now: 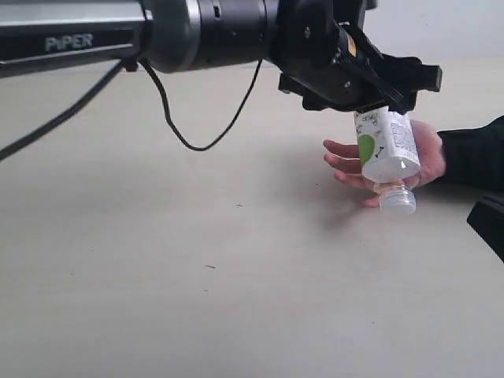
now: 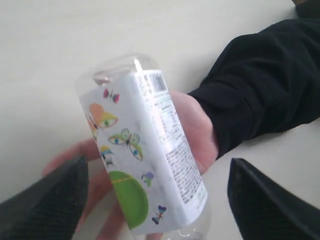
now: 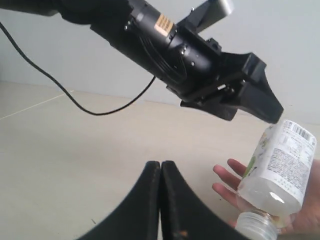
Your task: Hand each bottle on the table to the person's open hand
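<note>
Left end effector [image 2: 155,167] is part open around the white-and-green bottle [image 1: 386,146] lying neck-down in the person's open hand [image 1: 429,150], 2 o'clock on the tabletop [image 1: 197,276]. Right end effector [image 3: 161,190] is closed, empty.

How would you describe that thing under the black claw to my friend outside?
Over the beige table, find the bare hand in a black sleeve. Against its palm leans a clear bottle, neck down; its white label with a green circle and butterflies marks it.

White-green labelled bottle [image 1: 387,146] at 3 o'clock, tilted neck-down, lying on palm-up open hand [image 1: 346,164], black sleeve; pale beige table [image 1: 197,276] below.
</note>
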### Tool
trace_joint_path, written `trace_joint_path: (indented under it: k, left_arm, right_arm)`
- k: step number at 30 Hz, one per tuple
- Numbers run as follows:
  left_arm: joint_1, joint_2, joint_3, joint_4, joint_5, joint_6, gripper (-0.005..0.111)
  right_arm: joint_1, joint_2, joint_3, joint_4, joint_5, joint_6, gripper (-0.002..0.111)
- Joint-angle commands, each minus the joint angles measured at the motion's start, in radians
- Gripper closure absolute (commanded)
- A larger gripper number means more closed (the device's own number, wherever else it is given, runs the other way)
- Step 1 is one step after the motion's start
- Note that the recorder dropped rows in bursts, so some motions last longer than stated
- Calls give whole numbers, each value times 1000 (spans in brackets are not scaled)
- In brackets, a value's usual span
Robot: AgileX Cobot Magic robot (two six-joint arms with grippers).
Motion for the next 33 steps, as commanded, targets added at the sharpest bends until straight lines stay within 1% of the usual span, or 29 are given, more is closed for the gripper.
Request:
trace_joint_path:
  k: [1,4,9,14,20,24,27,30,31,33]
  left_arm:
    - [18,-73,2,6,90,161,36]
    - [17,-107,2,6,152,305,48]
    - [12,-157,2,4,236,358,73]
    - [18,-214,2,7,280,413,106]
    - [19,-253,4,5,306,413,107]
    - [19,-294,61,5,230,413,107]
    - [19,-345,162,5,153,413,107]
    - [15,-430,296,3,34,413,107]
    - [12,-467,361,3,-31,413,107]
    - [7,-540,446,3,-130,413,107]
  right_arm:
    - [-3,-3,5,0,-16,-1,108]
    - [-3,-3,5,0,-16,-1,108]
    - [-3,-3,5,-2,-16,-1,108]
    - [-3,-3,5,-2,-16,-1,108]
    - [-3,-3,5,-2,-16,-1,108]
    - [-3,-3,5,0,-16,-1,108]
    - [-3,-3,5,0,-16,-1,108]
    - [-3,-3,5,-2,-16,-1,108]
    - [-3,-3,5,-2,-16,-1,108]
    - [-3,-3,5,-2,-16,-1,108]
